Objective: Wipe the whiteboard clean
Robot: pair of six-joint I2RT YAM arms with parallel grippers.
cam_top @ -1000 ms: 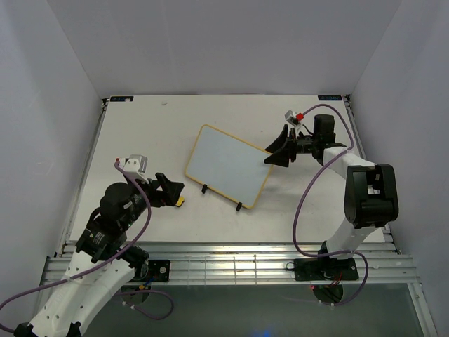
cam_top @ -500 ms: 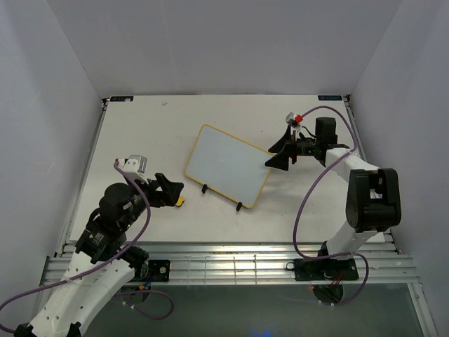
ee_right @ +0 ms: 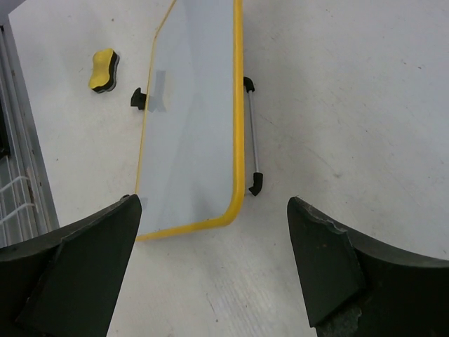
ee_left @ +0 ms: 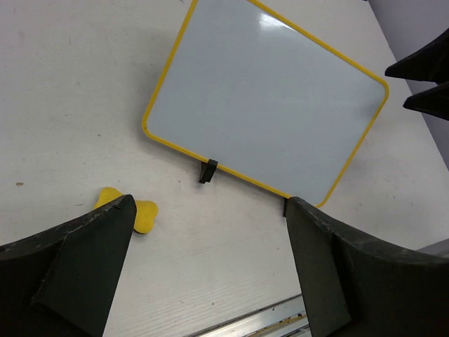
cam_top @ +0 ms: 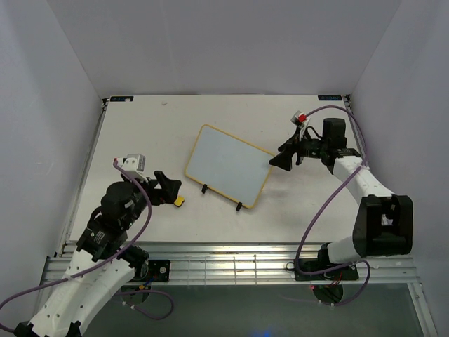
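The whiteboard point(cam_top: 228, 166) leans on its wire stand mid-table, yellow-framed, its surface plain white with no writing visible; it also fills the left wrist view point(ee_left: 266, 98) and the right wrist view point(ee_right: 189, 119). A small yellow sponge eraser point(cam_top: 179, 201) lies on the table just left of the board's front. My left gripper point(cam_top: 167, 187) hovers open right beside the eraser point(ee_left: 144, 214), holding nothing point(ee_left: 210, 210). My right gripper point(cam_top: 282, 156) stands open just off the board's right edge, empty, with the board's corner between its fingers in its own view point(ee_right: 214, 203).
The thin silver wire stand point(ee_right: 250, 133) sticks out behind the board, its feet point(cam_top: 204, 188) at the front edge. White walls enclose the table on three sides. A metal rail point(cam_top: 224, 260) runs along the near edge by the arm bases.
My right gripper has drawn back a little to the right, off the board's right edge, and its jaws have spread wider. The left arm and the board have stayed put.
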